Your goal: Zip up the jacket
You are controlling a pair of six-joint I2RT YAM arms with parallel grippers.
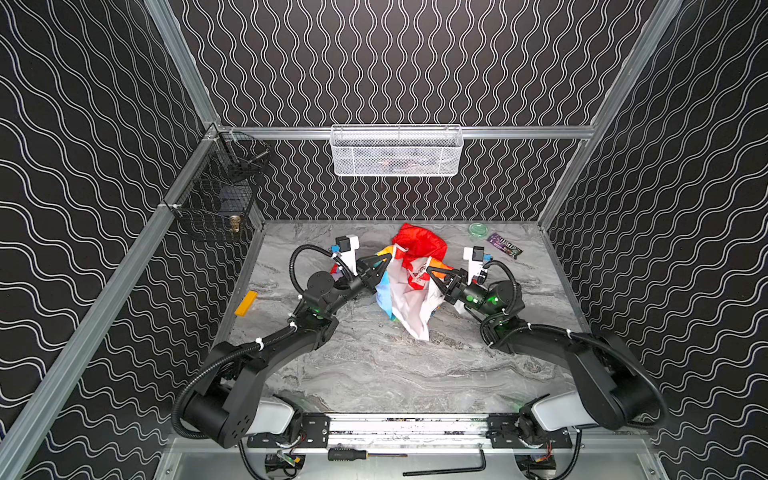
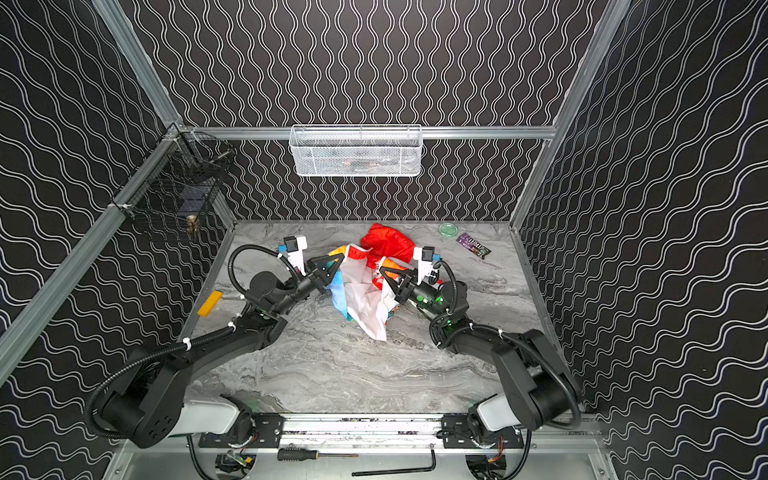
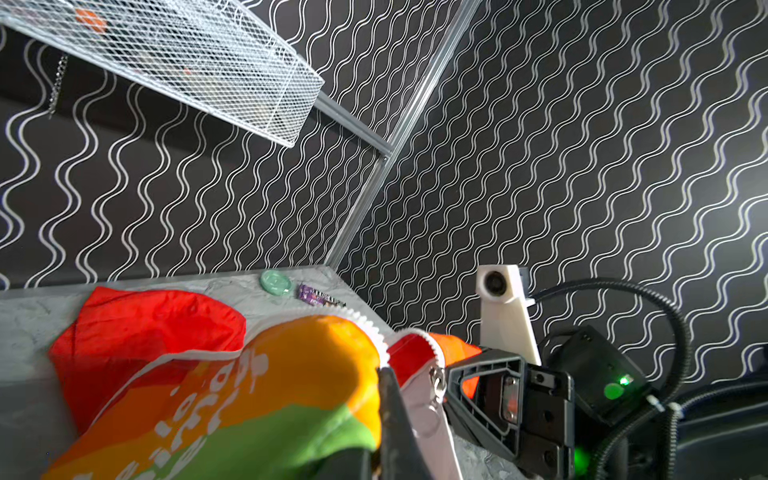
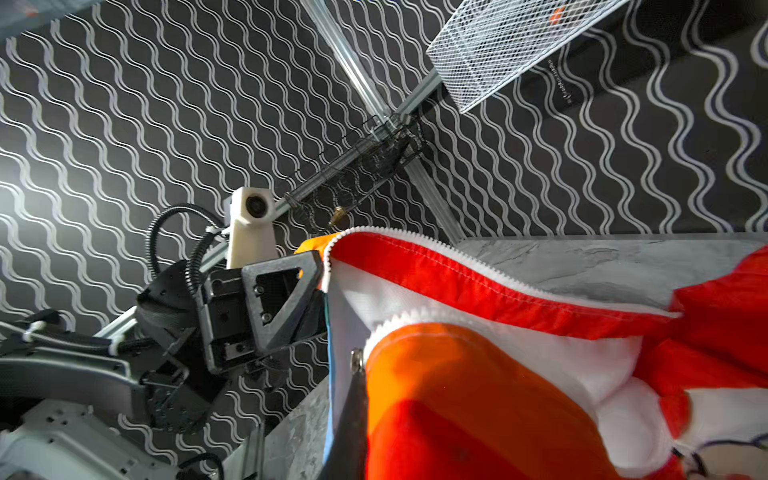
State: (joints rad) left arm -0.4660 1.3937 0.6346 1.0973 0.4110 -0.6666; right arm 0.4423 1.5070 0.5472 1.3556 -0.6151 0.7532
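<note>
**Both top views.** The small rainbow-striped jacket with a red hood and white lining [image 1: 409, 291] is at the middle of the grey marbled bench [image 1: 395, 374], toward the far side, strung between my two arms. The left end effector [image 1: 387, 265] is clenched on the jacket's left front edge. The right end effector [image 1: 432, 276] is clenched on its right front edge. The red hood [image 1: 419, 243] lies on the far side, and the lining trails toward the near side.

**Top views only.** I see a flat orange block [image 1: 246, 303] at the bench's left edge. A black-handled screwdriver [image 1: 347, 454] and a black hex key [image 1: 449, 471] lie on the near metal ledge.

**Wrist views only.** The right wrist view shows the white zipper teeth [image 4: 401, 319] as two toothed edges running apart, unjoined. The left wrist view alone shows white lettering [image 3: 216, 395] on the orange and green stripes. It also shows a small metal piece [image 3: 436, 380] on the cloth beside the right end effector, which I cannot identify.

**Containers.** A white mesh basket [image 1: 397, 151] hangs on the far wall rail. An orange patch [image 3: 88, 18] shows through its mesh, and the rest is indistinct. A black wire basket [image 1: 216, 195] on the left wall holds a small brass-coloured object [image 1: 235, 223] and a dark box shape [image 1: 236, 198]. A pale-green round dish [image 1: 478, 230] and a purple wrapper [image 1: 503, 245] lie just beside each other in the far right corner.
</note>
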